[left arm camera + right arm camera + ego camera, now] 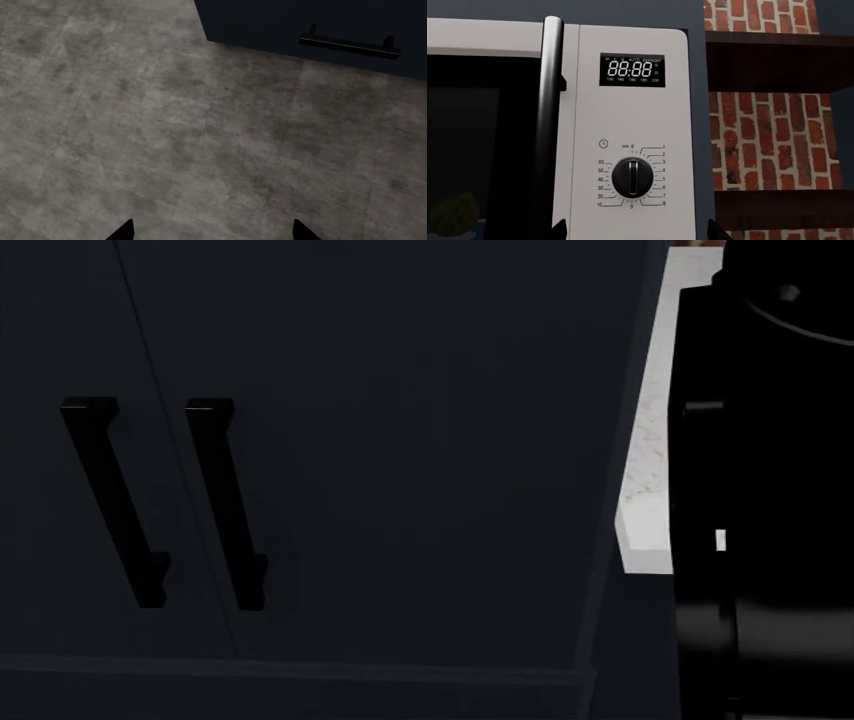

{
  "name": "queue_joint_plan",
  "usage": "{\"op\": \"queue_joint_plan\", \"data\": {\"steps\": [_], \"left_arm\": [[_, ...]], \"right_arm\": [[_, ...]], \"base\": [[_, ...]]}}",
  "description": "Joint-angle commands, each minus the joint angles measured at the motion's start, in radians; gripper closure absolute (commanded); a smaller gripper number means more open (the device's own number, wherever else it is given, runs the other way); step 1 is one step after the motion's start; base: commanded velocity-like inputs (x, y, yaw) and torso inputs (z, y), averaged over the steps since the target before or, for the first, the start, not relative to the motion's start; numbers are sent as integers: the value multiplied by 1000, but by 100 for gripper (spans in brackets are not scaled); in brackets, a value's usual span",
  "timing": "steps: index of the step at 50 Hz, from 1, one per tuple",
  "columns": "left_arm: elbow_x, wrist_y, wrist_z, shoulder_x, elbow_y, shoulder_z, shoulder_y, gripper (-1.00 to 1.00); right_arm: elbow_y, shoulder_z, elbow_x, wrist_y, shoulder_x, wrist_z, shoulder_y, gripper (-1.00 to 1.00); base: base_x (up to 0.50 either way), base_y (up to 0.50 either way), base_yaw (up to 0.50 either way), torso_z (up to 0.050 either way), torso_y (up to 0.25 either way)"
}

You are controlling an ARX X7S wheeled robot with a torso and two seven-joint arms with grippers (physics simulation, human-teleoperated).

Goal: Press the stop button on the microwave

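One white microwave with a dark glass door (627, 125) fills the right wrist view, facing the camera squarely. It carries one vertical black door handle (547, 130), one black digital display (632, 69) reading "88:88" under "M C G AUTO DEFROST", and one black timer dial (632, 177) marked "min 0" through 60. No stop button shows. Of the right hand (634, 231) only two dark fingertips show, spread wide, just before the panel. The left hand (212, 231) points down at grey mottled floor (167, 140), fingertips wide apart. Two black cabinet handles (220, 500) show in the head view.
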Motion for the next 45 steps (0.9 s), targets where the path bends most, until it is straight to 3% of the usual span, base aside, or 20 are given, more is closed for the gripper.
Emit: {"op": "queue_joint_plan", "data": {"steps": [1, 9, 45], "left_arm": [[0, 0, 0, 0, 0, 0, 0, -100], [0, 0, 0, 0, 0, 0, 0, -100], [0, 0, 0, 0, 0, 0, 0, -100]], "right_arm": [[-4, -16, 9, 2, 4, 1, 1, -100], [-5, -21, 17, 5, 4, 5, 12, -100], [-19, -24, 50, -41, 9, 15, -17, -100]], "base": [[0, 0, 0, 50, 37], [0, 0, 0, 50, 42], [150, -20, 0, 0, 0]]}}
